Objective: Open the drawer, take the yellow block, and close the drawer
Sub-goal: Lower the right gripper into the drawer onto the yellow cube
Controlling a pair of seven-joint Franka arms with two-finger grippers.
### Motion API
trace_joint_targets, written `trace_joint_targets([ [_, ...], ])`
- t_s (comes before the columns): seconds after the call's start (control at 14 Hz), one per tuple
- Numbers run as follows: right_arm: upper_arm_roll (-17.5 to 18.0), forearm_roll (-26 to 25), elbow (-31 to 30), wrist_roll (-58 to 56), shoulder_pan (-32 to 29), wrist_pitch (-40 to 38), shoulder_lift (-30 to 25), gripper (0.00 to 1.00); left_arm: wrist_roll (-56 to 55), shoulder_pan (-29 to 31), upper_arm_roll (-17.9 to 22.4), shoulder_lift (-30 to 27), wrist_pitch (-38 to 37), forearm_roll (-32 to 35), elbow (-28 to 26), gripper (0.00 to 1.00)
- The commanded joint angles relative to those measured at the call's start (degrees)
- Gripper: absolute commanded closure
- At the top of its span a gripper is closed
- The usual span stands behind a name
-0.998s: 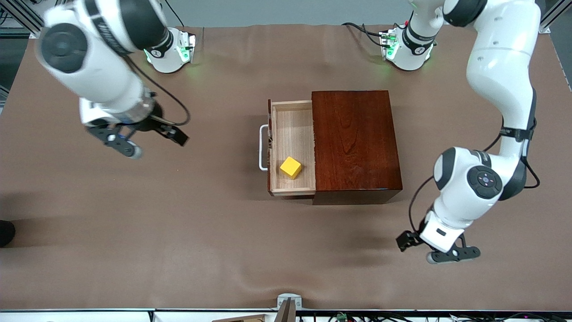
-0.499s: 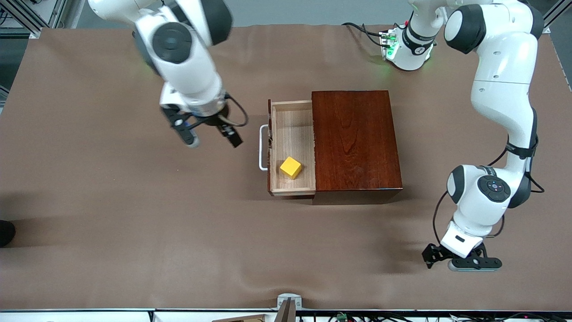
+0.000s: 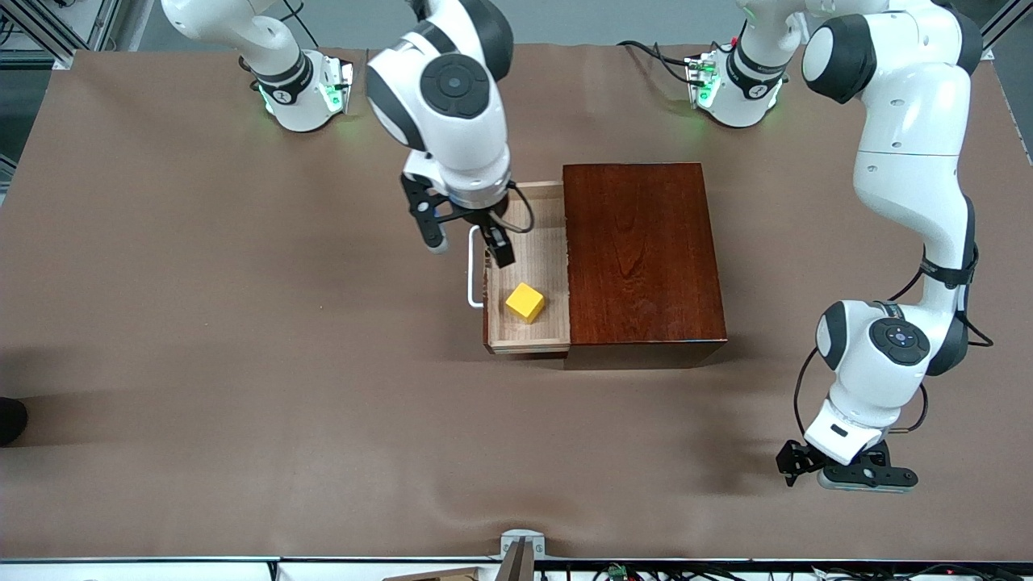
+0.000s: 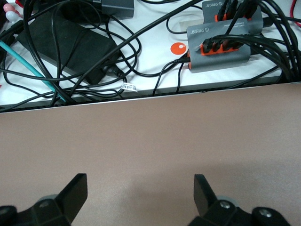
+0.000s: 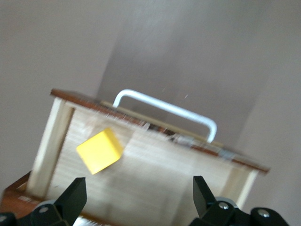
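Note:
The pale wood drawer point(image 3: 529, 242) stands pulled out of the dark reddish-brown box point(image 3: 641, 254), with its white bar handle point(image 3: 470, 278) toward the right arm's end. The yellow block point(image 3: 524, 302) lies in the drawer, in the part nearer the front camera. My right gripper point(image 3: 468, 242) hangs open over the drawer's front edge and handle, holding nothing. The right wrist view shows the block point(image 5: 99, 150), the handle point(image 5: 164, 110) and the drawer floor point(image 5: 155, 174) below the open right gripper point(image 5: 138, 197). My left gripper point(image 3: 839, 474) waits open over bare table, as the left wrist view shows point(image 4: 139, 197).
Brown cloth covers the table point(image 3: 242, 363). The left wrist view shows the table's edge point(image 4: 150, 94), with cables and grey power hubs point(image 4: 221, 42) lying past it. A small metal bracket point(image 3: 520, 549) sits at the table's front edge.
The right arm has swung from its own end of the table to over the open drawer. The left arm has drifted slightly toward the front edge.

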Motion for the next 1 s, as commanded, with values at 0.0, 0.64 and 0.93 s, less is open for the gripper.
trace_joint_targets([
  [0.0,-0.7,-0.4,2.5,7.8,2.2,3.5,2.7,0.00,-0.4,-0.5,0.4,0.2,0.7,1.4,1.1,0.00],
  [0.64,-0.8,-4.9,3.9,6.6,2.2,9.9,9.7,0.00,-0.9,-1.2,0.1,-10.0,0.6,1.5,-15.6,0.00],
  [0.93,-0.8,-5.4,3.4,1.7,1.8,14.0,11.0,0.00,-1.2,-1.1,0.1,-18.9,0.6,1.4,-27.5,0.00],
])
